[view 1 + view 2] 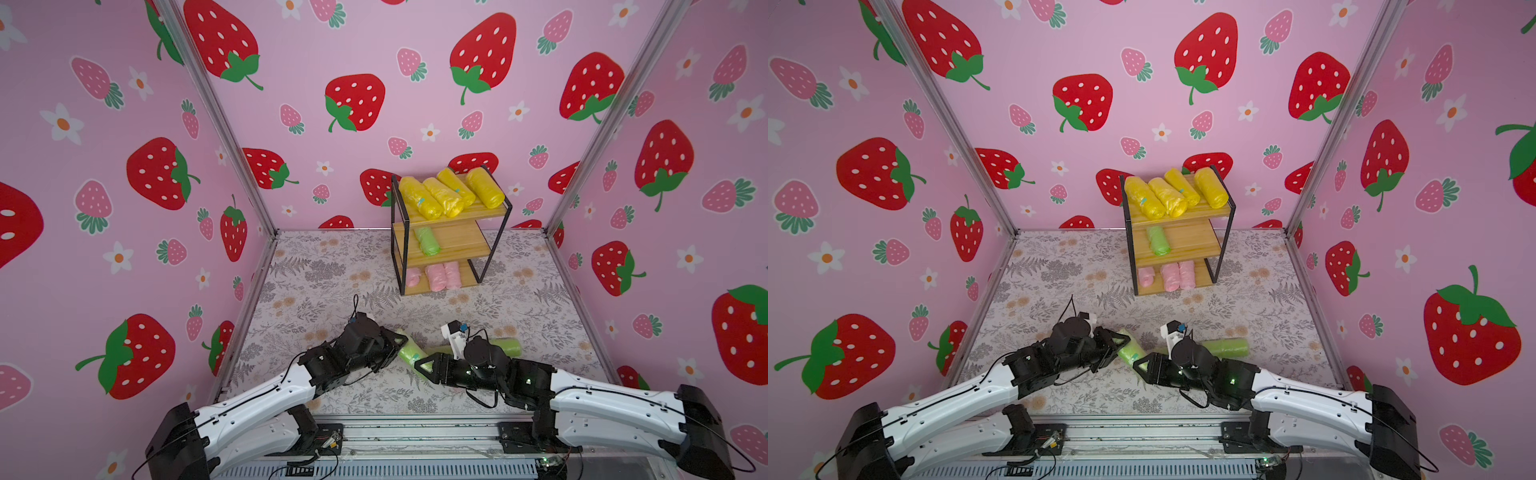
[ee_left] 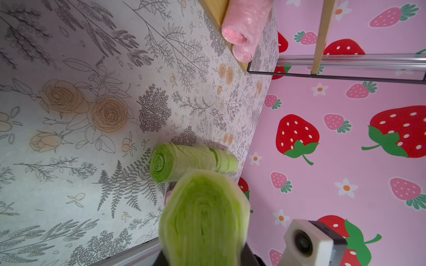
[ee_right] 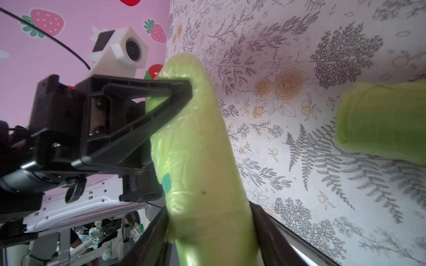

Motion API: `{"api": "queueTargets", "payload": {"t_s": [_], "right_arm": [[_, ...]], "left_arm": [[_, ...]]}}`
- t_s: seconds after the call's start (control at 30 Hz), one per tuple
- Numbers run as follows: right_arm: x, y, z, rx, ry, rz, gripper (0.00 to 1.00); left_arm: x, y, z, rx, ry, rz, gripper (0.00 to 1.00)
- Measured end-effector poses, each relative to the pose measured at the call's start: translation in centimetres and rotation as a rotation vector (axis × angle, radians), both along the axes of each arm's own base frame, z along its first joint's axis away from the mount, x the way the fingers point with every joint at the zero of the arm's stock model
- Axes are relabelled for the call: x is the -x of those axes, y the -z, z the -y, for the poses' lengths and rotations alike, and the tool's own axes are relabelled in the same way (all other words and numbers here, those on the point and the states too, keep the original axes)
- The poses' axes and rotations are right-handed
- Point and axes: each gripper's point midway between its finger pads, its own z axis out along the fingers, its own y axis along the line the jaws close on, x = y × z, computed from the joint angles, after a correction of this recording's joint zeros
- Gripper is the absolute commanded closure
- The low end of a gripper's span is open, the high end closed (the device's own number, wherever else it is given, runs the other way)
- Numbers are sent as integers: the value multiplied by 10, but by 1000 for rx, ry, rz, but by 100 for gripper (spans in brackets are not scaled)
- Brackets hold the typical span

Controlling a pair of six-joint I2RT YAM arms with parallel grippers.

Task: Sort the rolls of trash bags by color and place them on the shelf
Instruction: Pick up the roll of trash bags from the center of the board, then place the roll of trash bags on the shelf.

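Arms are reaching toward each other low over the floral table (image 1: 316,291), and one light green roll (image 1: 411,353) is bridging the gap between them, lifted slightly above the surface. The left end effector (image 1: 401,343) is pinching the roll's far end; in the right wrist view one of its black fingers (image 3: 143,85) is pressing a dent into the crinkly film. The right end effector (image 1: 422,365) is gripping the near end, its two fingers (image 3: 262,228) lying against opposite sides of the roll, with a small teal tab showing on the film between the two grips.

A second green roll (image 1: 505,347) is lying on its side on the table, just behind the right wrist and well apart from the shelf (image 1: 461,241).

The shelf is standing at the back of the table near the rear wall. Four yellow rolls (image 1: 449,193) are lying side by side on its top board, filling it. A single shelved green roll (image 1: 427,241) is resting on the middle board toward the left side. Three pink rolls (image 1: 436,276) are sitting on the bottom board, two touching and one a little apart at the left.
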Motion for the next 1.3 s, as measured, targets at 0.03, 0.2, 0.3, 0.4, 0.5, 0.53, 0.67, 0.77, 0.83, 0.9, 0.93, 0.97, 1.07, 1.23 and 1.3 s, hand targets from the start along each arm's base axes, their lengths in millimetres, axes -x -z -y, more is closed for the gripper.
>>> {"api": "queueTargets", "payload": {"t_s": [0.03, 0.2, 0.3, 0.4, 0.5, 0.53, 0.67, 0.77, 0.83, 0.9, 0.93, 0.97, 1.07, 1.23, 1.3], "right_arm": [[0, -1, -1, -5, 0, -2, 71], [2, -2, 1, -26, 8, -3, 100], [-1, -6, 10, -43, 43, 9, 100], [-13, -15, 24, -79, 101, 29, 100], [-36, -26, 41, -120, 181, 38, 100], [-43, -28, 47, -130, 205, 36, 100], [-96, -39, 85, -167, 394, 39, 100], [-132, -48, 105, -192, 489, 25, 100], [-155, -55, 110, -220, 525, 12, 100], [-180, -62, 110, -255, 543, 1, 100], [-191, -66, 109, -270, 548, -2, 100], [-203, -69, 108, -284, 554, -5, 100], [-230, -84, 102, -312, 552, 4, 100], [-272, -114, 92, -379, 546, 61, 100], [-291, -119, 89, -404, 554, 68, 100]], "left_arm": [[0, 1, -1, -4, -2, -2, 100], [1, 1, -2, -10, 3, 1, 43], [2, 0, -2, -24, 16, 3, 1], [2, -6, -1, -34, 26, 15, 0], [-1, -17, 0, -37, 33, 44, 0], [-2, -21, 1, -37, 36, 53, 0], [0, -24, -4, -57, 41, 66, 0], [2, -21, -8, -75, 41, 61, 0], [2, -20, -8, -78, 40, 58, 0], [3, -20, -8, -79, 41, 56, 0], [3, -20, -8, -79, 41, 56, 1], [3, -20, -8, -79, 41, 56, 1], [3, -19, -8, -80, 42, 55, 1], [4, -18, -8, -83, 49, 48, 1], [6, -16, -7, -84, 60, 40, 1]]}}
